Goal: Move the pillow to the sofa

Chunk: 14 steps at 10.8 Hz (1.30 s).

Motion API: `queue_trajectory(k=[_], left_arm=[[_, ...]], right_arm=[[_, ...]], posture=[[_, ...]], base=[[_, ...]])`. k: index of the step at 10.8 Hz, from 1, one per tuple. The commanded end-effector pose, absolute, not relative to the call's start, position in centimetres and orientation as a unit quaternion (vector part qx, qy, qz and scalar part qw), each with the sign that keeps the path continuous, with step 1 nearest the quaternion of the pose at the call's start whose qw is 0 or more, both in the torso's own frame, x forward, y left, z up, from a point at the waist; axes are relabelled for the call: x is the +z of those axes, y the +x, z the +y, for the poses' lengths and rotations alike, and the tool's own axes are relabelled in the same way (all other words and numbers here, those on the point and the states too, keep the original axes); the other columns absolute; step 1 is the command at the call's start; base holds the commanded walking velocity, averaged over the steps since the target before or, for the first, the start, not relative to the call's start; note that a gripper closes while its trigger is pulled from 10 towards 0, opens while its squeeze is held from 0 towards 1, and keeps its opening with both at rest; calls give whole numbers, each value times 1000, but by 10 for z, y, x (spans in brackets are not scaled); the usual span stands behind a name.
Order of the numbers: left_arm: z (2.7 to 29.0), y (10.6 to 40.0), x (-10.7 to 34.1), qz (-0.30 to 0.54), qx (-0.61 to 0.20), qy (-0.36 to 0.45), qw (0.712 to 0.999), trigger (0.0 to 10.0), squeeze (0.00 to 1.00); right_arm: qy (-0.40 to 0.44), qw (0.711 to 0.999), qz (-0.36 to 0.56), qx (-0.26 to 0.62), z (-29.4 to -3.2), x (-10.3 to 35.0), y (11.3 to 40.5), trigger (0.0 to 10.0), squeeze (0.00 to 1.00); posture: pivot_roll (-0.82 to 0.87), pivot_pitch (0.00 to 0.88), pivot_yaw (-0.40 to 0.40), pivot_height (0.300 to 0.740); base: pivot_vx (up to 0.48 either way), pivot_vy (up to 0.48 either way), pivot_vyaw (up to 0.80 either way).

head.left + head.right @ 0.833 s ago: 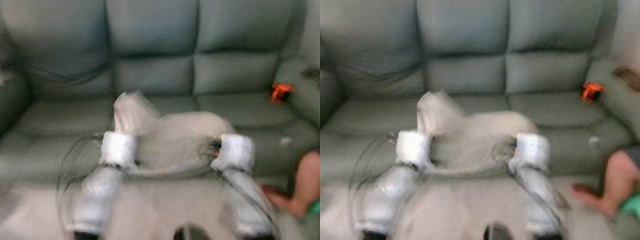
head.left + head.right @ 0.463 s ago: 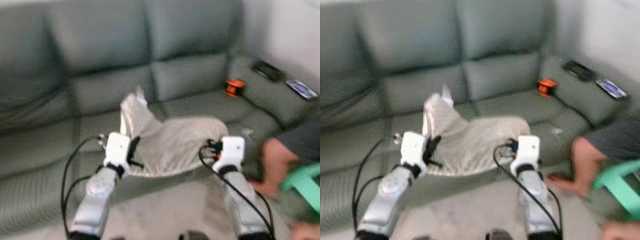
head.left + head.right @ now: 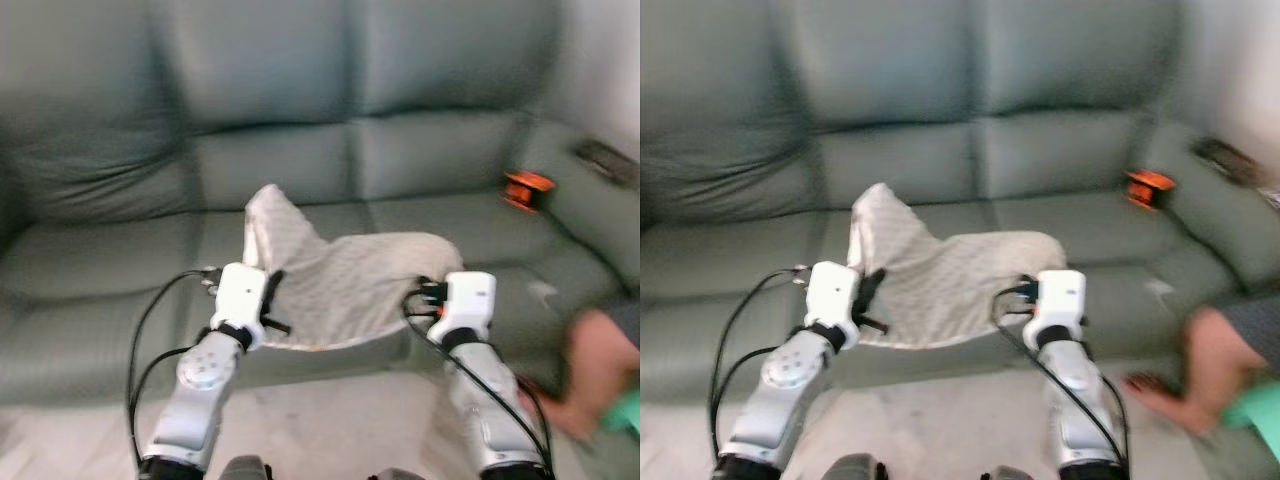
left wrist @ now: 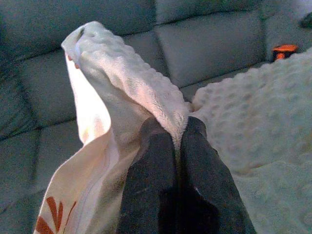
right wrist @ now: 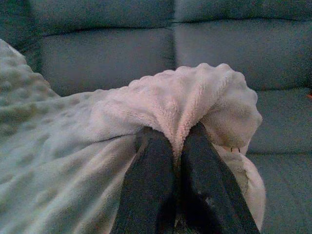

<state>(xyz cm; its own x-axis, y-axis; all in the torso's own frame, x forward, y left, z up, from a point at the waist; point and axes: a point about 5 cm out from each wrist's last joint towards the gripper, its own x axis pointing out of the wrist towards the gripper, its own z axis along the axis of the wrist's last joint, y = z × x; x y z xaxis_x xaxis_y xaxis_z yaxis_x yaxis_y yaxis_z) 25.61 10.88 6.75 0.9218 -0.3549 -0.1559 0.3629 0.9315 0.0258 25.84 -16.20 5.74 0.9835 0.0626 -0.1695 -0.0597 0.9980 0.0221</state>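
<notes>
Left tool [image 4: 176, 127] and right tool [image 5: 178, 135] each pinch the pillow [image 3: 345, 280] over the sofa [image 3: 300, 120]

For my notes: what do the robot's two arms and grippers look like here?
Both arms are silver, rounded segments ending in white boxy wrist blocks. Loose black cables loop beside the left arm and along the right arm. The left gripper and right gripper each have two long, smooth black fingers. No markings can be made out.
</notes>
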Motion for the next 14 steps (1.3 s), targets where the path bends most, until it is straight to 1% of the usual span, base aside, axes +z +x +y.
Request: queue_trajectory(k=[1, 2, 4, 14], left_arm=[[102, 257, 71, 64, -194, 27, 978, 10000, 0], [102, 257, 71, 63, -197, 27, 978, 10000, 0], [101, 258, 72, 62, -200, 26, 977, 10000, 0], [105, 256, 70, 68, -200, 31, 977, 10000, 0]], right_arm=[[6, 997, 68, 31, -164, 65, 261, 10000, 0], [6, 997, 68, 29, -165, 65, 261, 10000, 0], [6, 997, 68, 27, -165, 65, 263, 10000, 0], [19, 997, 72, 33, -159, 63, 260, 10000, 0]], posture=[[-48, 0, 10, 740], [-48, 0, 10, 740], [-46, 0, 10, 740], [-40, 0, 22, 740]], base=[[0, 0, 0], [0, 0, 0], [291, 0, 0], [368, 0, 0]])
